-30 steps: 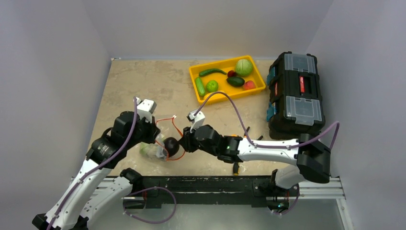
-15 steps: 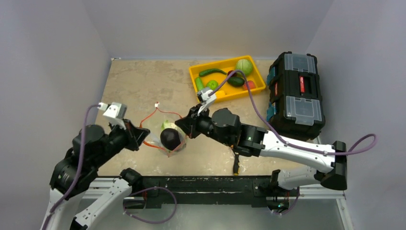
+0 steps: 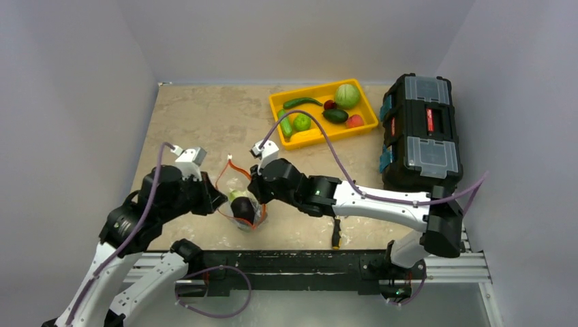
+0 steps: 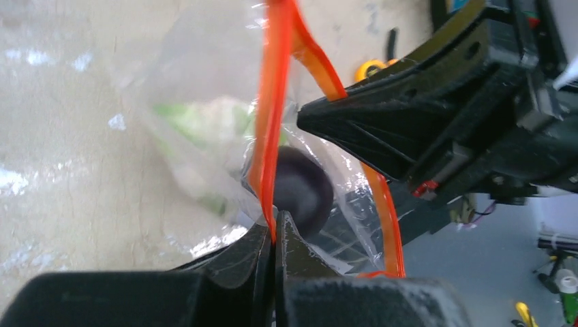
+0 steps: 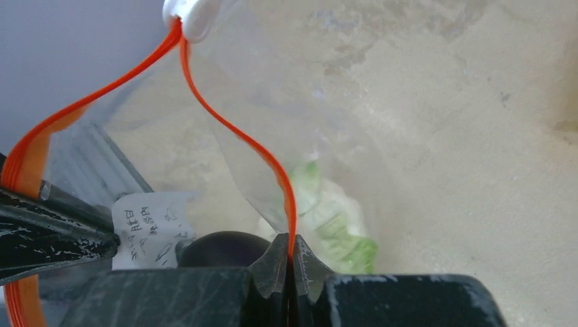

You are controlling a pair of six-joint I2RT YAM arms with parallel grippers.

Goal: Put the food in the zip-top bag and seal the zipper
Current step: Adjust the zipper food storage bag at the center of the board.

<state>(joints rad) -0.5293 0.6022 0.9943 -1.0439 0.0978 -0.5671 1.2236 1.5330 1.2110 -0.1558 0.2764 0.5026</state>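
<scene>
- Orange-red zipper [image 3: 230,178]: where is it?
- Near-left part of the table [image 3: 204,116], on the mouth of the zip-top bag [image 3: 252,216]. Its two strips run apart from the white slider tab [image 5: 198,17], which sits at the far end.
- Bag, condition?
- Clear, crinkled plastic, held up between the two arms with the mouth parted.
- Contents?
- One dark purple eggplant [image 3: 243,208], and one white-and-green piece [image 3: 238,195] just beside it on the far side. A white paper label [image 5: 146,231] with writing shows through the plastic next to the eggplant.
- Left gripper [image 3: 213,201]?
- Jaws clenched on the zipper, pinching one strip on the bag's left side. The left wrist view shows the strip running straight into the shut tips.
- Right gripper [image 3: 251,184]?
- Jaws clenched on the zipper as well, on the other strip, from the bag's right side. The right wrist view shows it nipped between the tips.
- Remaining food?
- In the yellow tray [image 3: 327,136] at the far right of the table, well apart from the bag: pale green round head [image 3: 347,95], green chilli [image 3: 302,102], cucumber [image 3: 285,122], lime [image 3: 302,122], dark green oval piece [image 3: 335,115], red piece [image 3: 354,121], and a small dark red piece [image 3: 329,105].
- Other stock?
- Black toolbox [image 3: 419,133] right of the tray, and a screwdriver [image 3: 336,235] at the near edge, under the right arm.
</scene>
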